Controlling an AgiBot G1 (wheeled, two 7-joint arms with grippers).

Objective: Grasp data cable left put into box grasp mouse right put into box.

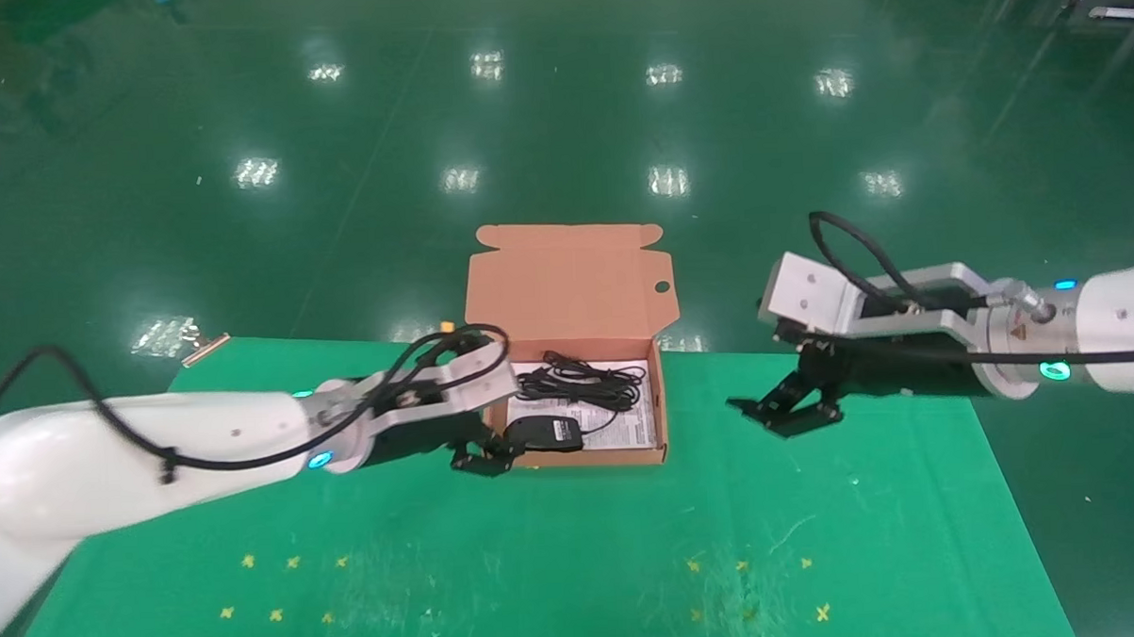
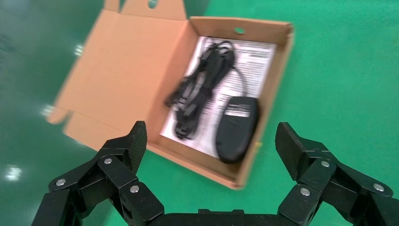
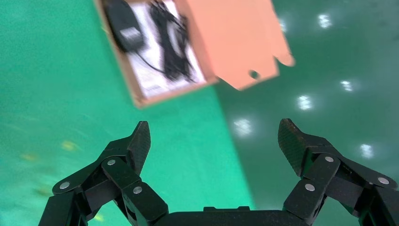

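Observation:
The orange-brown box (image 1: 661, 400) (image 2: 120, 70) (image 3: 235, 42) lies open on the green table, lid flap standing up at the back. Inside it, on a white printed sheet, rest the coiled black data cable (image 1: 583, 382) (image 2: 197, 92) (image 3: 170, 44) and, nearer the front, the black mouse (image 1: 545, 432) (image 2: 236, 127) (image 3: 122, 23). My left gripper (image 1: 482, 458) (image 2: 210, 143) hangs open just outside the box's front left corner, holding nothing. My right gripper (image 1: 789, 407) (image 3: 214, 141) is open and empty over the table, well to the right of the box.
The green table cloth (image 1: 575, 544) carries small yellow cross marks near its front. Its back edge runs just behind the box, with shiny green floor (image 1: 560, 121) beyond. A small tan object (image 1: 205, 348) lies off the table's far left corner.

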